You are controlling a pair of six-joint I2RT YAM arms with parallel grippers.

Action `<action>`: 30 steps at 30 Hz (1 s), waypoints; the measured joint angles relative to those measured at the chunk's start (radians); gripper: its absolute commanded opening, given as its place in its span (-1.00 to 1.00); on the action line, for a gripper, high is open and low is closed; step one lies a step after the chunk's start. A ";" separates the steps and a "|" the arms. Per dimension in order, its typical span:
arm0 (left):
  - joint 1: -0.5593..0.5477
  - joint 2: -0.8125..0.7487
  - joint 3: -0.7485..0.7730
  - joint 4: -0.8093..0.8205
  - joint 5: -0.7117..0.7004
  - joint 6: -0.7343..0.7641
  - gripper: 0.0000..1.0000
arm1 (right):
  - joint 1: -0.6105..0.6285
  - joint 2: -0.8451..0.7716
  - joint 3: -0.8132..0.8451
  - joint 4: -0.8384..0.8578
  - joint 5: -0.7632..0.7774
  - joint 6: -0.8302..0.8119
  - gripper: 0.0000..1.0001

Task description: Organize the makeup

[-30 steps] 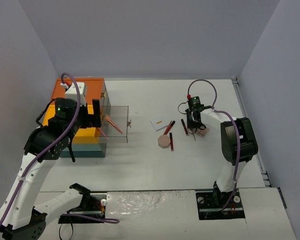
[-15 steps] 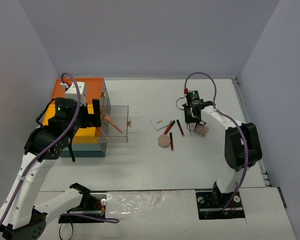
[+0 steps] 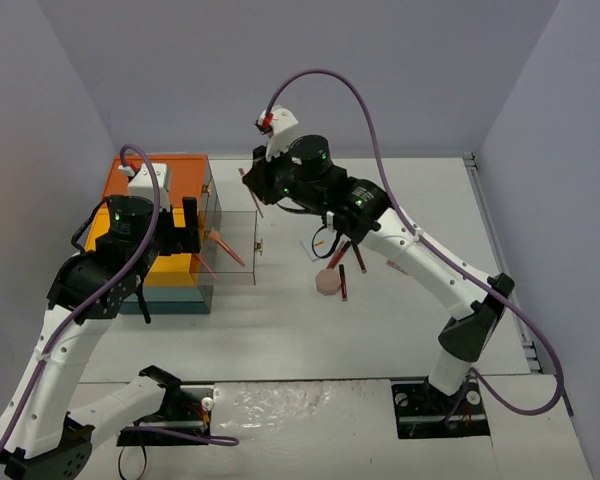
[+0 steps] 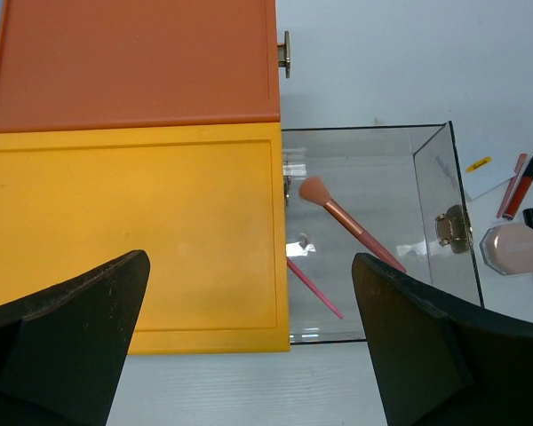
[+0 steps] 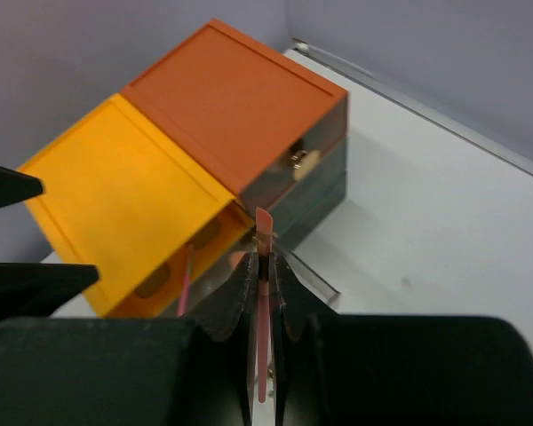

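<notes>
My right gripper (image 3: 254, 190) is shut on a thin pink pencil (image 5: 263, 266) and holds it in the air over the open clear drawer (image 3: 238, 213) of the orange-and-yellow-topped box (image 3: 160, 185). The drawer (image 4: 431, 191) holds a pink brush (image 4: 346, 222) and a pink pencil (image 4: 315, 288). My left gripper (image 4: 249, 266) is open and empty above the yellow lid (image 4: 133, 222). On the table lie a white card (image 3: 317, 247), a round pink puff (image 3: 328, 283) and red and dark pencils (image 3: 342, 283).
The box's orange lid (image 5: 235, 102) is shut, with a brass clasp on its side. My right arm (image 3: 420, 265) stretches across the table above the loose makeup. Grey walls close in the back and both sides.
My right arm has swung from the right side of the table to the left, up over the clear drawer, carrying the thin pink pencil. The left arm has not moved.
</notes>
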 measured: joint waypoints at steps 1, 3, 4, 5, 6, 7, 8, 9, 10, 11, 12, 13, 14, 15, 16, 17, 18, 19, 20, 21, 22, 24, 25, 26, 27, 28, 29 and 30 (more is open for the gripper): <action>0.000 -0.001 0.001 -0.002 -0.001 0.000 0.94 | 0.021 0.017 0.020 0.013 -0.012 0.007 -1.00; 0.000 -0.005 0.005 -0.010 -0.005 0.000 0.94 | 0.046 0.066 0.059 0.039 -0.026 0.017 -0.98; 0.000 -0.008 0.006 -0.014 -0.008 0.000 0.94 | 0.054 0.092 0.071 0.050 -0.032 0.022 -0.92; 0.000 -0.011 0.007 -0.018 -0.010 0.000 0.94 | 0.060 0.118 0.079 0.059 -0.037 0.027 -0.79; 0.000 -0.016 0.007 -0.022 -0.014 0.000 0.94 | 0.065 0.142 0.081 0.062 -0.040 0.031 -0.63; 0.000 -0.021 0.007 -0.025 -0.018 0.000 0.94 | 0.068 0.165 0.079 0.061 -0.041 0.034 -0.48; 0.000 -0.026 0.007 -0.028 -0.021 0.000 0.94 | 0.072 0.187 0.074 0.060 -0.041 0.037 -0.38; 0.000 -0.032 0.008 -0.031 -0.023 0.000 0.94 | 0.074 0.202 0.064 0.060 -0.041 0.041 -0.31; 0.000 -0.037 0.008 -0.035 -0.026 0.000 0.94 | 0.076 0.212 0.050 0.055 -0.040 0.044 -0.27; 0.000 -0.042 0.008 -0.037 -0.027 0.000 0.94 | 0.076 0.216 0.034 0.047 -0.038 0.045 -0.24; 0.000 -0.046 0.008 -0.039 -0.028 0.000 0.94 | 0.076 0.217 0.022 0.041 -0.035 0.045 -0.20; 0.000 -0.049 0.008 -0.041 -0.029 0.000 0.94 | 0.076 0.217 0.012 0.035 -0.029 0.045 -0.17; 0.000 -0.052 0.008 -0.043 -0.030 0.000 0.94 | 0.076 0.216 0.002 0.031 -0.022 0.045 -0.17; 0.000 -0.052 0.008 -0.043 -0.030 0.000 0.94 | 0.076 0.209 -0.013 0.039 -0.004 0.042 -0.16; 0.000 -0.053 0.008 -0.044 -0.029 0.000 0.94 | 0.076 0.198 -0.033 0.043 0.017 0.040 -0.16; 0.000 -0.052 0.008 -0.044 -0.029 0.000 0.94 | 0.075 0.181 -0.058 0.042 0.038 0.038 -0.16; 0.000 -0.051 0.008 -0.043 -0.029 0.000 0.94 | 0.074 0.155 -0.089 0.036 0.068 0.038 -0.16; 0.000 -0.049 0.008 -0.043 -0.028 0.000 0.94 | 0.071 0.127 -0.120 0.030 0.101 0.039 -0.17; 0.000 -0.047 0.008 -0.043 -0.026 -0.001 0.94 | 0.066 0.098 -0.152 0.029 0.133 0.043 -0.19; 0.000 -0.045 0.008 -0.043 -0.024 -0.001 0.94 | 0.057 0.064 -0.188 0.028 0.162 0.050 -0.21; 0.000 -0.042 0.008 -0.043 -0.022 -0.001 0.94 | 0.040 0.027 -0.226 0.023 0.189 0.064 -0.23; 0.000 -0.038 0.008 -0.042 -0.018 -0.002 0.94 | -0.016 -0.045 -0.308 0.017 0.225 0.102 -0.28; 0.000 -0.036 0.008 -0.041 -0.016 -0.002 0.94 | -0.054 -0.076 -0.349 0.018 0.238 0.122 -0.29; 0.000 -0.035 0.008 -0.041 -0.013 -0.004 0.94 | -0.096 -0.101 -0.392 0.020 0.243 0.145 -0.30; 0.000 -0.034 0.008 -0.041 -0.011 -0.004 0.94 | -0.138 -0.120 -0.434 0.020 0.246 0.168 -0.32; 0.000 -0.033 0.008 -0.041 -0.009 -0.005 0.94 | -0.179 -0.133 -0.477 0.018 0.248 0.189 -0.34; 0.000 -0.032 0.008 -0.041 -0.007 -0.006 0.94 | -0.220 -0.138 -0.517 0.015 0.248 0.210 -0.36; 0.000 -0.032 0.008 -0.041 -0.005 -0.006 0.94 | -0.252 -0.134 -0.550 0.013 0.247 0.227 -0.36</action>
